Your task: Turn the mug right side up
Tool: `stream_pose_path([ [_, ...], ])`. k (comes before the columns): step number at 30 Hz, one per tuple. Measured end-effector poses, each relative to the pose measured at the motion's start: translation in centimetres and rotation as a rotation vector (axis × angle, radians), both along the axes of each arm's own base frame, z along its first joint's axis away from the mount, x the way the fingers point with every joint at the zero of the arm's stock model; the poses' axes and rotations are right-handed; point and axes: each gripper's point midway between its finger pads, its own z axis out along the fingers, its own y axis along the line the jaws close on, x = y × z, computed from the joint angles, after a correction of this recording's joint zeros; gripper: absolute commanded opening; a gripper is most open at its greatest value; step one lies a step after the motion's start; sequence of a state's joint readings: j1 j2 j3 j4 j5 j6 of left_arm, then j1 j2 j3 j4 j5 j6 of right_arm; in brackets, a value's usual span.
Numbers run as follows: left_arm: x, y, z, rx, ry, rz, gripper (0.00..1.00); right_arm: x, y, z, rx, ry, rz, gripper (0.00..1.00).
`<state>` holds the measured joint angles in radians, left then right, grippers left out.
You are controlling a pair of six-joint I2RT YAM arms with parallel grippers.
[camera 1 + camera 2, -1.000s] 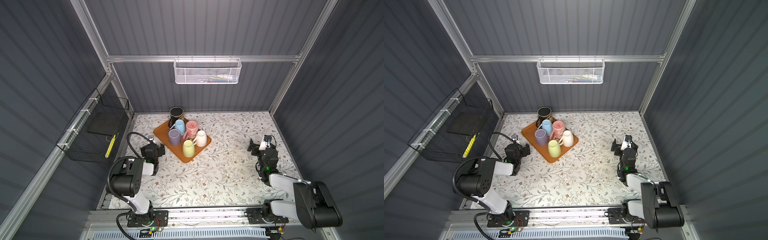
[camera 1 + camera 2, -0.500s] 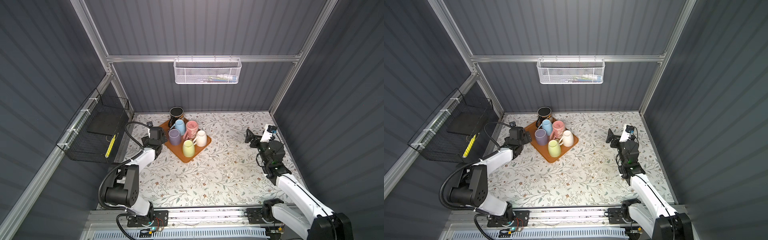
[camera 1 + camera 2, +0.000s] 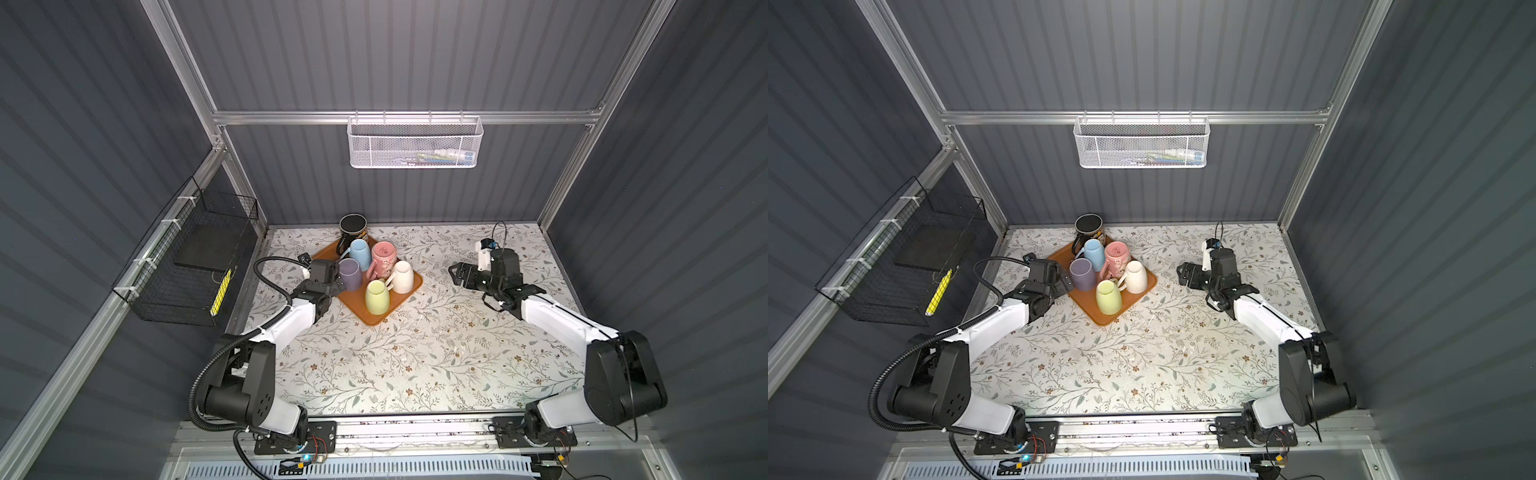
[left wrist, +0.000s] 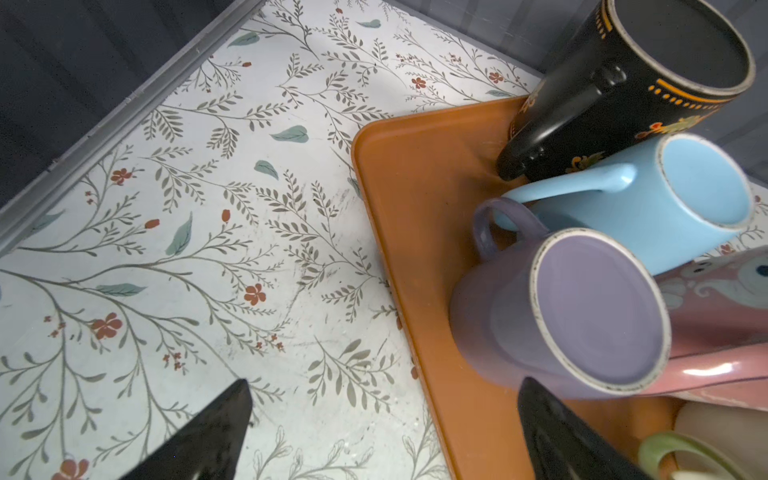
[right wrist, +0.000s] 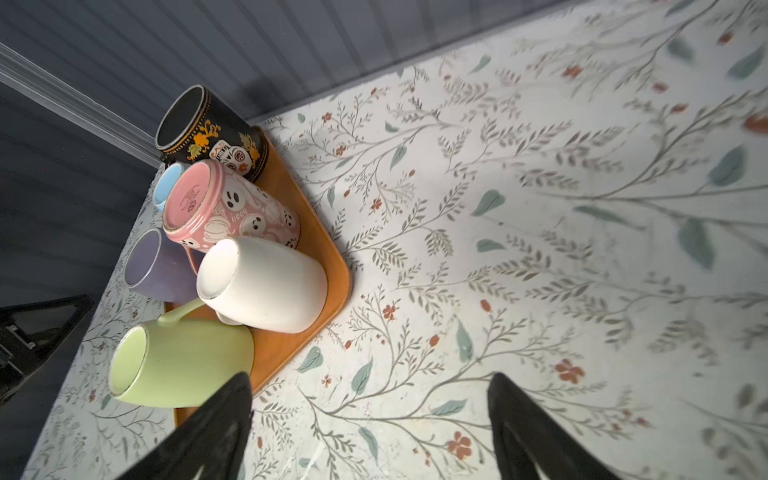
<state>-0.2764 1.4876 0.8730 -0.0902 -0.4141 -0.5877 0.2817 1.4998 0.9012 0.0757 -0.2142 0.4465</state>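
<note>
Floral tabletop (image 3: 374, 353) carries an orange tray (image 3: 360, 316) of six mugs (image 3: 383, 258), all bottoms-up, none righted yet; purple mug (image 3: 351, 273) stands just beside the left gripper (image 4: 384, 386), spread and empty; right gripper (image 5: 372, 380), likewise spread, hovers well apart.

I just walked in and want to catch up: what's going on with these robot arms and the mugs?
Two robot arms face an orange tray holding six mugs, most of them plainly standing bottom up. The left gripper is open right beside the purple mug, on the side of the tray nearest that arm, but is not gripping it. The right gripper, also open and empty, hangs over the flowered table to the right of the tray. Nothing is being held yet.
</note>
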Motion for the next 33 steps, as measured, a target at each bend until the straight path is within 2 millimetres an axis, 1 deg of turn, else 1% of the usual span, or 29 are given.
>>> stream_pose_path([
  [2,-0.1,-0.3,-0.2,-0.028,0.006,0.0,1.0,0.5,0.9,-1.2,0.021,0.05,0.01,0.8],
  [4,-0.3,-0.6,-0.5,-0.054,0.013,0.002,1.0,1.3,2.0,-1.9,0.04,0.086,0.017,0.77],
  [9,-0.6,-1.0,-1.0,-0.096,0.03,0.008,1.0,2.7,4.5,-3.3,0.09,0.161,0.033,0.7],
  [11,-0.9,-1.1,-1.5,-0.11,0.041,0.008,1.0,3.3,5.2,-3.9,0.112,0.185,0.036,0.68],
  [15,-2.2,-1.1,-2.9,-0.141,0.063,0.018,1.0,3.8,6.2,-5.6,0.146,0.251,0.044,0.63],
  [19,-3.4,-0.9,-3.5,-0.16,0.065,0.024,1.0,4.8,7.4,-7.7,0.183,0.312,0.064,0.59],
  [23,-4.0,-0.8,-2.9,-0.172,0.04,0.019,1.0,4.9,8.3,-9.8,0.211,0.372,0.075,0.54],
  [25,-4.4,-0.8,-2.6,-0.18,0.024,0.015,1.0,5.1,8.6,-10.5,0.223,0.394,0.082,0.5],
  [28,-5.1,-0.6,-2.4,-0.187,0.009,0.011,1.0,5.7,9.2,-11.0,0.243,0.41,0.088,0.45],
  [33,-5.6,-0.5,-1.5,-0.196,-0.018,0.006,1.0,6.0,9.5,-11.9,0.255,0.436,0.085,0.42],
])
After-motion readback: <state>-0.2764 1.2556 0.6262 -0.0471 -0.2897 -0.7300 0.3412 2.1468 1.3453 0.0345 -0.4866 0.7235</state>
